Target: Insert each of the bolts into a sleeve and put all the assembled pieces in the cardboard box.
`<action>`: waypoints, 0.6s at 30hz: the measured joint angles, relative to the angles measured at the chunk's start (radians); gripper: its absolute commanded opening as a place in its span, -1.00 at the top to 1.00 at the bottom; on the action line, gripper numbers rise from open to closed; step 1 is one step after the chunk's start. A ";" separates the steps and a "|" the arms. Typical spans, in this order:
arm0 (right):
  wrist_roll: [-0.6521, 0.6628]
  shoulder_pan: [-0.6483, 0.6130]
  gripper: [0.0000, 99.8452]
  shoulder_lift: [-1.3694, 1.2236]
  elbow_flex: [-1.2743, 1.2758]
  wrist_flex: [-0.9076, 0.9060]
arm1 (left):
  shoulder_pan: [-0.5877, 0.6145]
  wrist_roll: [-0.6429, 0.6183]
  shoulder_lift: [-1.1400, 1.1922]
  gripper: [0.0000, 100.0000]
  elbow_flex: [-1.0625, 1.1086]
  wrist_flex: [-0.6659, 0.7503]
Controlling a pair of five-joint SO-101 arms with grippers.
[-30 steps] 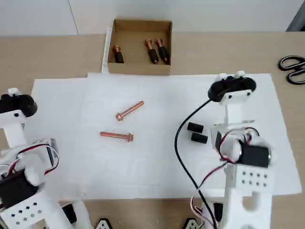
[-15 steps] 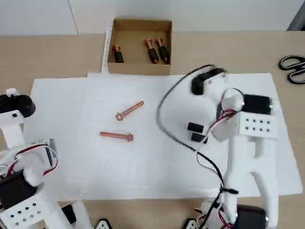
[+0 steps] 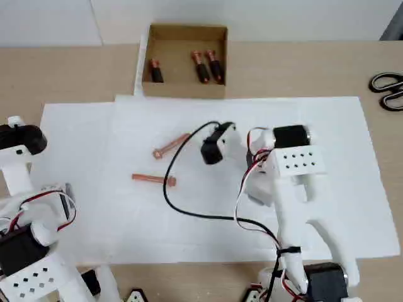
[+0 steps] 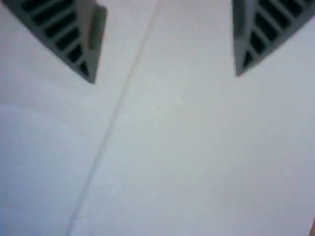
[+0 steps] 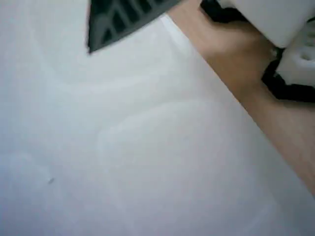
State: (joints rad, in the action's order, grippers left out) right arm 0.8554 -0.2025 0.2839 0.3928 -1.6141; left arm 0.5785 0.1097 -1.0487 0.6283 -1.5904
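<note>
Pale wooden tabletop (image 3: 75,69), a white paper sheet (image 3: 126,226) spread over its middle, scissors (image 3: 387,83) off at one edge. Far beyond both arms, the cardboard box (image 3: 187,92), with three assembled pieces (image 3: 203,66) already inside. Out on the sheet, two loose bolts, apart from each other. Over the sheet's middle, the right gripper (image 3: 217,143), turned toward the other arm's side. Just ahead of it, the nearer bolt (image 3: 171,145): long axis on a slant, plain shaft end close to the gripper, flanged head at the far end. A little farther ahead and nearer the arms' bases, the second bolt (image 3: 154,179), lying almost in line with the reach, head end closest. The right gripper stands open, and nothing sits in it. Low over bare paper, the left gripper (image 4: 165,76): spread wide, holding nothing, well apart from both bolts. Clearly a job for the right arm, then. Likely needs only a short reach ahead, with the wrist turned to close across the slanted shaft rather than along it.
</note>
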 measured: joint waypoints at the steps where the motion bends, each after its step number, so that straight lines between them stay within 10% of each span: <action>1: 0.008 0.000 0.55 0.000 0.012 0.012 | 0.000 0.000 0.000 0.65 0.000 0.000; 18: 0.041 0.002 0.55 -0.089 0.040 0.146 | 0.000 0.000 0.000 0.65 0.000 0.000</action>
State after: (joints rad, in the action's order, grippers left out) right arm 0.8968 -0.2010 0.1949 0.4327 -1.4684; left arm 0.5785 0.1097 -1.0487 0.6283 -1.5904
